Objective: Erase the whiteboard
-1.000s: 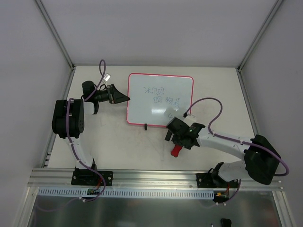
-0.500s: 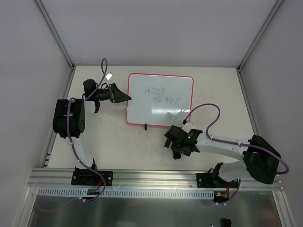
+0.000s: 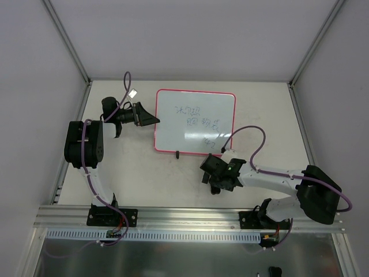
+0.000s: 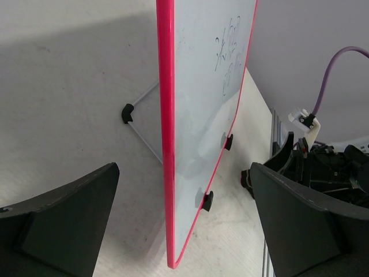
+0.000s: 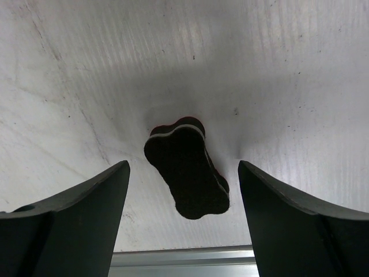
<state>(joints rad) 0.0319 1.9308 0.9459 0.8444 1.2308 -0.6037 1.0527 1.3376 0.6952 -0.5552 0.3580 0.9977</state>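
The pale, scuffed desk point(image 3: 144, 173) carries a pink-framed whiteboard point(image 3: 195, 122) toward its far middle. The board has handwriting on its face and two small black feet along its near edge. A bone-shaped eraser point(image 5: 186, 168), black side up, lies on the desk nearer the front, apart from the whiteboard.
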